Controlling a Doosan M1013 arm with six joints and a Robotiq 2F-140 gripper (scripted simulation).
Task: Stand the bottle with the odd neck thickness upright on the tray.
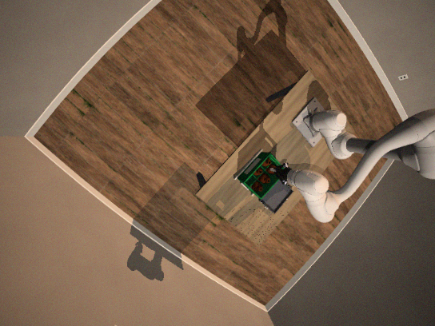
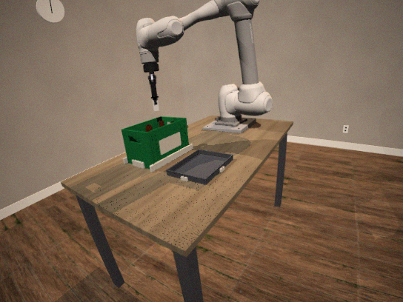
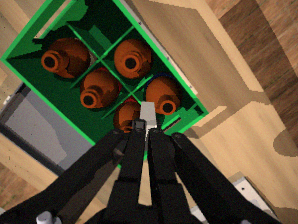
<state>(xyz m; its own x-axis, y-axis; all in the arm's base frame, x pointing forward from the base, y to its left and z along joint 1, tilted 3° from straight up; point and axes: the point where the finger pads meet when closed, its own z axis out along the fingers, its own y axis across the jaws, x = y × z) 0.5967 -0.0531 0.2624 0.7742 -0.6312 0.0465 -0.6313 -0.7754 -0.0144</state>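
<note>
Your crate (image 1: 261, 197) (image 2: 140, 147) (image 3: 101, 131): green, upright, long axis diagonal in the top view. Your gripper (image 1: 277, 169) (image 2: 155, 107) (image 3: 147, 112): pointing down, fingers together, nothing clamped.

My long wooden table (image 1: 289, 140) (image 2: 148, 200) is carrying the green crate (image 1: 261, 198) (image 2: 138, 148) (image 3: 47, 27), the dark tray (image 1: 276, 198) (image 2: 196, 166) (image 3: 37, 125) beside it, pale strips along the crate's foot, and my grey base plate (image 1: 313, 143) (image 2: 241, 129).

White jointed robot arm (image 1: 361, 176) (image 2: 207, 15) arched above the table, black two-finger gripper (image 1: 281, 172) (image 2: 155, 108) (image 3: 147, 112) pointing down; jaws shut
</note>
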